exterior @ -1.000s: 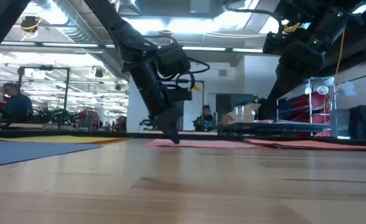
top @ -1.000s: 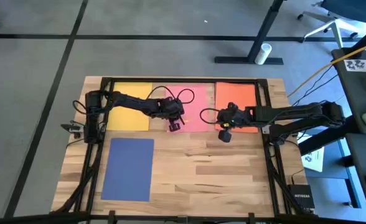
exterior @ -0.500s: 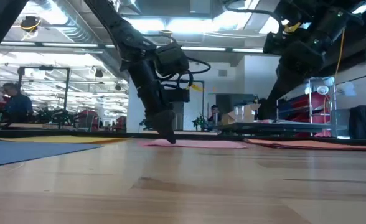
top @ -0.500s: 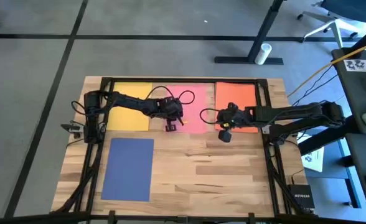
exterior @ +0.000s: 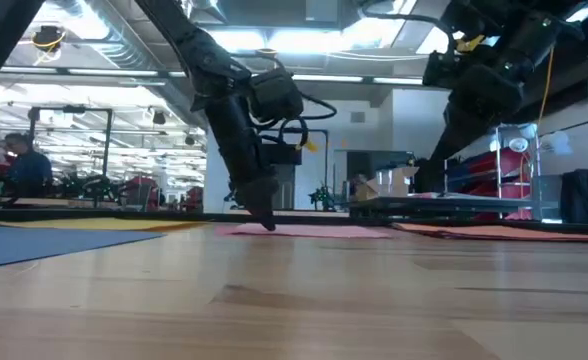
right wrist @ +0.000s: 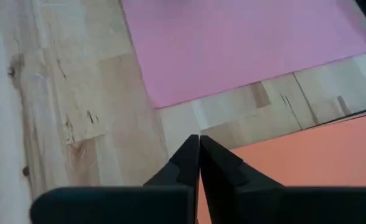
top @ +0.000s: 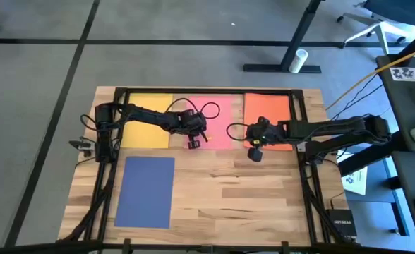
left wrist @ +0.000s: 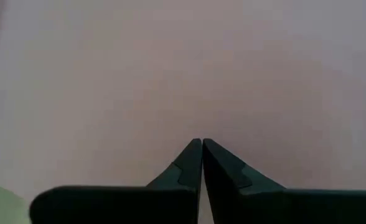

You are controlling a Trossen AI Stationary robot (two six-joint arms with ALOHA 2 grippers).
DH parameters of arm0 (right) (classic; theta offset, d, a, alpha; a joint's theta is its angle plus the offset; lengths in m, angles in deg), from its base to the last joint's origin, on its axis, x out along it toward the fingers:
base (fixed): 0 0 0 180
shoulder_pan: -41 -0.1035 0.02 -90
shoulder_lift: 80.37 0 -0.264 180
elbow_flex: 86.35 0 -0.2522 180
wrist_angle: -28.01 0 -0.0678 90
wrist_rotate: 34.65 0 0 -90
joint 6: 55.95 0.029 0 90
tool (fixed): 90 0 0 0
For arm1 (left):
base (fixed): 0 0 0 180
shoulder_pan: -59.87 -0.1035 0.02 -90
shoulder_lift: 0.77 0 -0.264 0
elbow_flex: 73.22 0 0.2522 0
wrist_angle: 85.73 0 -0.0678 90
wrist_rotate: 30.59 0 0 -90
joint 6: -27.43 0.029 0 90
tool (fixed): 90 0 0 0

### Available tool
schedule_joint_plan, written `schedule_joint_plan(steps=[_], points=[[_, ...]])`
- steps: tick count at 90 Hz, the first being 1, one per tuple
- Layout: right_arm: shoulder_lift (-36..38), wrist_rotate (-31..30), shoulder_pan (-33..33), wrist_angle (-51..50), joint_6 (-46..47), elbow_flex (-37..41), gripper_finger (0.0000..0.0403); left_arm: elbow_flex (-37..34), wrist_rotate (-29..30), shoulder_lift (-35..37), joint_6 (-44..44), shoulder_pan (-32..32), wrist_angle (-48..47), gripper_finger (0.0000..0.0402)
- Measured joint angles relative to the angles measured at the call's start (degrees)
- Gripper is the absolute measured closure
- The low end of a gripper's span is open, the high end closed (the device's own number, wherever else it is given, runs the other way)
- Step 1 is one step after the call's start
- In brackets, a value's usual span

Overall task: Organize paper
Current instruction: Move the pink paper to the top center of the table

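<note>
Table: four sheets lie flat on it. Three sit side by side in a row along the far edge: one sheet at left, a second sheet in the middle, a third sheet at right. A narrow strip of bare table separates the second from the third. The fourth sheet lies alone nearer the front, on the left side, before the first sheet.

Left gripper stands over the near left corner of the middle sheet, tips down at its surface. Right gripper stands at the near left corner of the third sheet, just beside the gap.
</note>
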Motion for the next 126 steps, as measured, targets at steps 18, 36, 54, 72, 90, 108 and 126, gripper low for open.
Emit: schedule_joint_plan(steps=[18,36,54,72,90,108,126], points=[[0.0,0.0,0.0,0.0,0.0,0.0,0.0403,0.0,0.5,0.0,0.3,-0.3,-0.2,0.0402],[0.0,0.0,0.0,0.0,0.0,0.0,0.0402,0.0,1.5,0.0,0.3,-0.3,-0.2,0.0402],[0.0,0.1,0.0,0.0,0.7,0.0,0.0402,0.0,1.5,0.0,-0.5,-0.3,-0.1,0.0402],[0.0,0.1,0.0,0.0,1.5,0.0,0.0402,0.0,1.4,0.0,-2.3,-0.3,-0.1,0.0402],[0.0,0.1,0.0,0.0,1.9,0.0,0.0402,0.0,1.4,0.2,-3.0,-0.3,0.0,0.0402],[0.0,0.1,0.0,0.2,2.9,0.0,0.0402,-0.3,0.7,2.2,-3.9,-0.2,0.1,0.0402],[0.0,0.1,0.0,0.4,2.9,0.0,0.0395,-0.2,0.9,6.2,-4.1,0.6,1.4,0.0402]])
